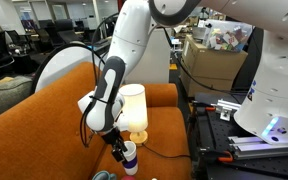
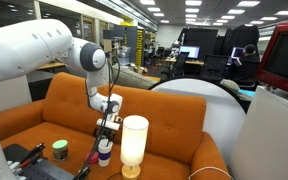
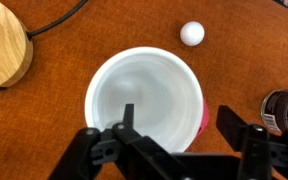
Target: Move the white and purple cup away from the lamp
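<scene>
**A:** First entry, in an exterior view?

**B:** Orange sofa [image 1: 54, 120]. On its seat is the lamp [image 1: 133, 108], lit and upright. The white and purple cup [image 1: 130, 159] is upright too, just in front of the lamp's base. The gripper [image 1: 121, 150] hangs directly over the cup, down at its rim. The spread of the fingers cannot be told from here.

**A:** Next entry, also in an exterior view?

**B:** Sofa [image 2: 164, 105], seat and back. The lamp [image 2: 134, 140] is nearest the camera. The cup [image 2: 105, 153] is just beside it, not touching. The gripper [image 2: 106, 138] sits atop the cup, arm coming down from above. A green-lidded jar [image 2: 60, 150] is farther along the seat, well apart from the lamp.

**A:** Wrist view?

**B:** The cup [image 3: 144, 85] is seen from above, white inside, with a sliver of a separate pink object at the right edge. The gripper [image 3: 177, 122] is spread wide and clasps nothing. One finger [image 3: 127, 118] is over the cup's mouth, the other outside the wall on the right. The lamp's wooden base [image 3: 4, 50] is at the upper left, with bare sofa fabric between it and the cup. A cord [image 3: 59, 18] runs off from the base. A white ball [image 3: 191, 33] lies beyond the rim, apart from it. A dark jar [image 3: 284, 110] is at the right edge, near the outer finger.
</scene>
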`<action>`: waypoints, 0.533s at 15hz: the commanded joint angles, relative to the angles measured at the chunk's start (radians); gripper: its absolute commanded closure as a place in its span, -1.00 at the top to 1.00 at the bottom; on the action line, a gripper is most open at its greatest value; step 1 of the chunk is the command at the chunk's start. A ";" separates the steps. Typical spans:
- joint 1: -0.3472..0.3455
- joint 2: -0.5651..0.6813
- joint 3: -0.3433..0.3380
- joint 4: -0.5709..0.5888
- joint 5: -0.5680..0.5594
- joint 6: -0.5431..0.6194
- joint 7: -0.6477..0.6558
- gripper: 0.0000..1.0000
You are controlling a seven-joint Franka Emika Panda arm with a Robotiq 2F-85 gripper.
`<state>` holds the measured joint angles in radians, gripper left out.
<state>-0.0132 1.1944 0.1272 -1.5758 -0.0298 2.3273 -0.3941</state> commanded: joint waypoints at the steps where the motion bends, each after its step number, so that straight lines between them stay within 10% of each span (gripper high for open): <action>1: -0.032 0.014 0.022 0.027 -0.006 -0.033 -0.026 0.11; 8: -0.059 0.000 0.028 0.017 0.003 -0.034 -0.034 -0.86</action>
<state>-0.0408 1.1949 0.1323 -1.5688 -0.0295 2.3193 -0.4046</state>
